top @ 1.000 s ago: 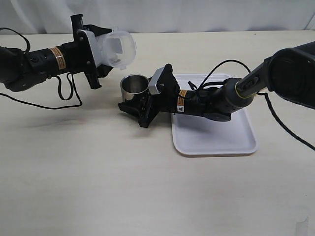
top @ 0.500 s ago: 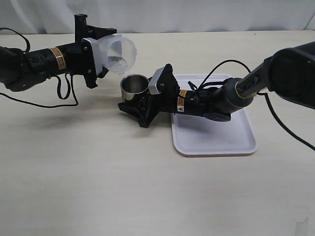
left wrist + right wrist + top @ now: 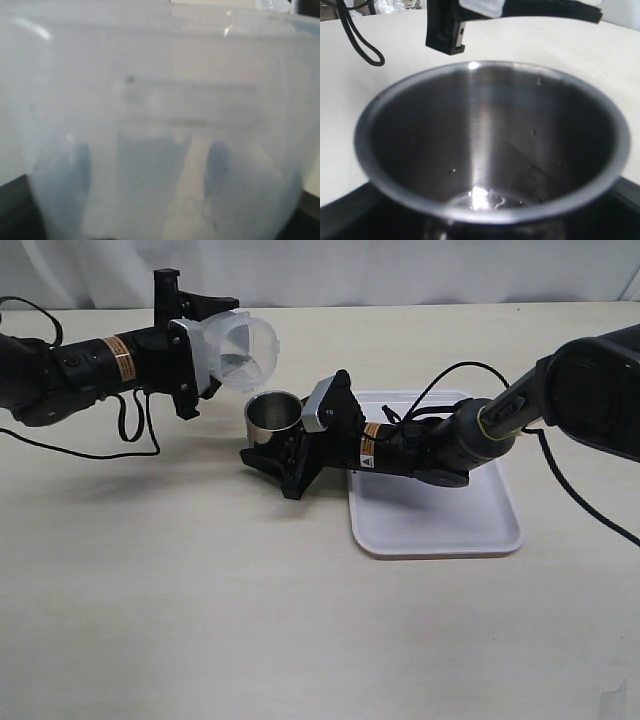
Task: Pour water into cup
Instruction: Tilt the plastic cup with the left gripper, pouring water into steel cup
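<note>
One counter (image 3: pixel 200 620), one white tray (image 3: pixel 440 530) toward its right edge, two arms, one container (image 3: pixel 242 345), one cup (image 3: pixel 272 412). Spread wide, left fingers (image 3: pixel 205 304) clasping container, tipped on its side, mouth above and just beside cup. Spread wide too, right fingers (image 3: pixel 265 457) round cup, in counter's far half, midway between left and right edges, beside tray's far left corner. Since a second ago: container rolled further toward cup; cup, tray unmoved. A little water (image 3: pixel 480 200) glinting at cup's bottom; water in container hard to make out.
</note>
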You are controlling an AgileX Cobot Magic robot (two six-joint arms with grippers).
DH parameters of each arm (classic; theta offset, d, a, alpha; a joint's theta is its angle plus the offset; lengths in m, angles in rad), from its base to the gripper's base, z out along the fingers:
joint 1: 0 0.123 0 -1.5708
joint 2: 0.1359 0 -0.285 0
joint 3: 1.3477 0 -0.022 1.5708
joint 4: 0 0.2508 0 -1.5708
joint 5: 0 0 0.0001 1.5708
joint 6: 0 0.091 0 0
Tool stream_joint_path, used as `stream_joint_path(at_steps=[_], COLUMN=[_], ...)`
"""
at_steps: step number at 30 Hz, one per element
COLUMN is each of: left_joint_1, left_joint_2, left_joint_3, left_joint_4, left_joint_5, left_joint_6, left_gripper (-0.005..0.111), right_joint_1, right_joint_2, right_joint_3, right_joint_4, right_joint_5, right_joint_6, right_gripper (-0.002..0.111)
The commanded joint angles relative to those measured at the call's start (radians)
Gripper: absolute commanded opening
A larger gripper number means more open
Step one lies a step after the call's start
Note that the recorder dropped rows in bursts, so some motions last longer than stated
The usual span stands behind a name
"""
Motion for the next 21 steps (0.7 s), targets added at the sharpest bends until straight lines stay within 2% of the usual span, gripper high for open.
stream_joint_path(at_steps=[1,8,21], left_joint_1=[-0.026,-0.029,-0.029], left_joint_2=[-0.002,0.0,0.0], left_joint_3=[-0.013,-0.039,-0.059], left_joint_4=[-0.079,-0.093,-0.089], left_joint_5=[-0.016,0.061,0.087], left_joint_6=[0.022,0.037,0.086], left_gripper=[0.0,0.0,0.0], right_joint_1=[-0.002,-0.002,-0.002], right_joint_2=[-0.002,-0.002,-0.002], right_joint_3=[-0.001,-0.001,-0.001], right_joint_4=[-0.01,-0.01,-0.01], right_joint_5=[0.035,0.035,0.035], right_joint_6=[0.0,0.0,0.0], right_gripper=[0.014,0.014,0.014])
